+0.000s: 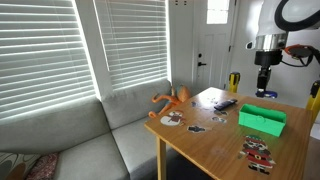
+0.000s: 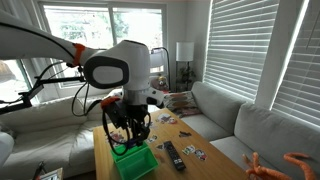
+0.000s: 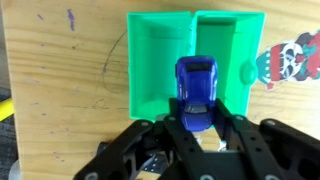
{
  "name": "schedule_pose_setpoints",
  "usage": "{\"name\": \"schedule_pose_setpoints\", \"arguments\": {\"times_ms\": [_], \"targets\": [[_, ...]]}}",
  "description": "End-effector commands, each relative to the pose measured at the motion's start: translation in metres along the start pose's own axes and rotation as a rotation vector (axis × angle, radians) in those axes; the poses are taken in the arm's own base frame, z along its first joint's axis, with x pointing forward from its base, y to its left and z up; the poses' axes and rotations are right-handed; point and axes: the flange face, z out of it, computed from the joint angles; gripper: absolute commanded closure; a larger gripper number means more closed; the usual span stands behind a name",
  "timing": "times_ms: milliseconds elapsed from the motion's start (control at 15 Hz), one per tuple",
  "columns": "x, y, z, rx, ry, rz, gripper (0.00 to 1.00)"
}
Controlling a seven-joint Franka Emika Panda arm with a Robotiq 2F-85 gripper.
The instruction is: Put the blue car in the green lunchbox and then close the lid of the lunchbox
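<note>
In the wrist view my gripper (image 3: 197, 118) is shut on the blue car (image 3: 196, 88), holding it by its rear directly above the open green lunchbox (image 3: 155, 60). The lunchbox lies open on the wooden table, its two halves side by side, and the car hangs over the seam between them. In an exterior view the gripper (image 1: 264, 88) hangs above the lunchbox (image 1: 262, 120). In an exterior view the lunchbox (image 2: 136, 162) sits below the gripper (image 2: 128, 140); the car is hard to make out there.
The wooden table (image 1: 215, 140) carries stickers or cards (image 1: 258, 150), a dark remote (image 2: 173, 155) and an orange toy (image 1: 170, 100). A grey sofa (image 1: 90, 140) stands beside the table. A sticker (image 3: 288, 58) lies by the lunchbox.
</note>
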Motion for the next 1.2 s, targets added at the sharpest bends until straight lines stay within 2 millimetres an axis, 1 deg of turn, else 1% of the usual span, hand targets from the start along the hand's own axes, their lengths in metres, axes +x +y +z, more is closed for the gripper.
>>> {"name": "schedule_pose_setpoints", "arguments": {"times_ms": [0,200,400,600,733,800,867,933,1000,1067,1133], "targets": [[0.002,-0.029,0.011,0.059,-0.041,0.011,0.89],[0.007,-0.039,0.026,0.081,-0.042,-0.014,0.89],[0.009,-0.033,0.042,0.078,-0.065,-0.007,0.89],[0.011,-0.027,0.052,0.079,-0.078,0.000,0.89],[0.012,-0.027,0.056,0.097,-0.096,-0.004,0.89],[0.012,-0.027,0.059,0.098,-0.100,-0.010,0.86],[0.013,-0.027,0.061,0.102,-0.104,-0.010,0.71],[0.014,-0.026,0.062,0.108,-0.103,-0.009,0.72],[0.014,-0.026,0.062,0.113,-0.104,-0.006,0.82],[0.014,-0.024,0.062,0.117,-0.102,-0.005,0.87],[0.014,-0.024,0.062,0.119,-0.103,-0.004,0.89]]}}
